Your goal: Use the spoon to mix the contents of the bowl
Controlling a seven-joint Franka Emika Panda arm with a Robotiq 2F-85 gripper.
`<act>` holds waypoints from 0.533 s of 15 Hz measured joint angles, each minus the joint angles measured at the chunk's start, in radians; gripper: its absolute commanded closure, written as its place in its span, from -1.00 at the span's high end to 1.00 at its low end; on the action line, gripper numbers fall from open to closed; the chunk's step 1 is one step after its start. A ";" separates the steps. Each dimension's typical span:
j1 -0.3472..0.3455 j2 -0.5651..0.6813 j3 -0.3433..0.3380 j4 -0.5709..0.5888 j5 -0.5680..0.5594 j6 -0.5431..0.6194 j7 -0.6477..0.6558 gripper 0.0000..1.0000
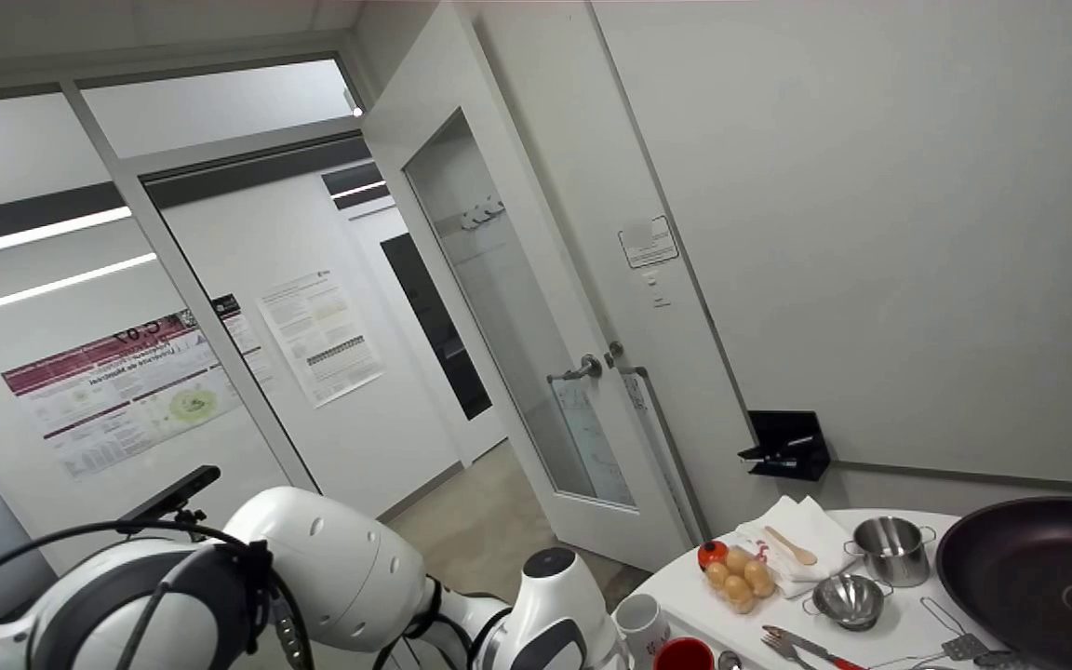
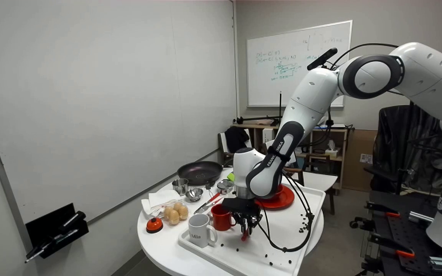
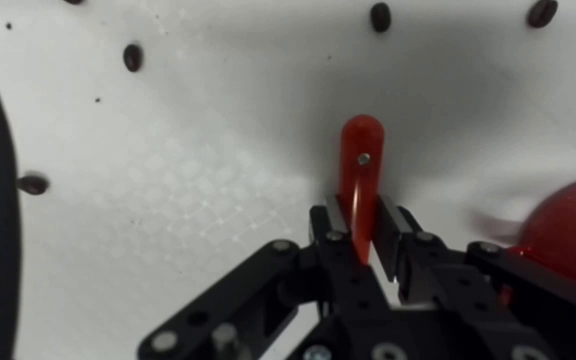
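The red handle of the spoon [image 3: 362, 142] stands between my gripper's fingers in the wrist view, its rounded end with a small rivet pointing away from the gripper. My gripper [image 3: 361, 210] is shut on this handle, with a pad against either side. In an exterior view the gripper [image 2: 245, 229] is low over the white tray, and a bit of the red handle [image 2: 244, 236] shows beneath it. Whether the spoon touches the tray I cannot tell. The red bowl [image 2: 279, 190] sits on a red plate [image 2: 289, 200], partly covered by the arm; its contents are hidden.
A red mug [image 2: 221, 217] and a white mug [image 2: 202, 232] stand close beside the gripper on the tray [image 2: 259, 264]. Dark beans [image 3: 133, 57] lie scattered there. Beyond are eggs [image 2: 175, 212], metal pots [image 1: 891, 549], a wooden spoon [image 1: 792, 546] and a large pan [image 2: 200, 172].
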 measured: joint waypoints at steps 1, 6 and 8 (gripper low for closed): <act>-0.002 -0.016 -0.001 -0.016 0.005 0.019 0.000 -0.85; -0.001 -0.137 -0.056 -0.132 0.008 0.078 0.007 -0.86; -0.005 -0.189 -0.077 -0.184 0.015 0.095 0.011 -0.86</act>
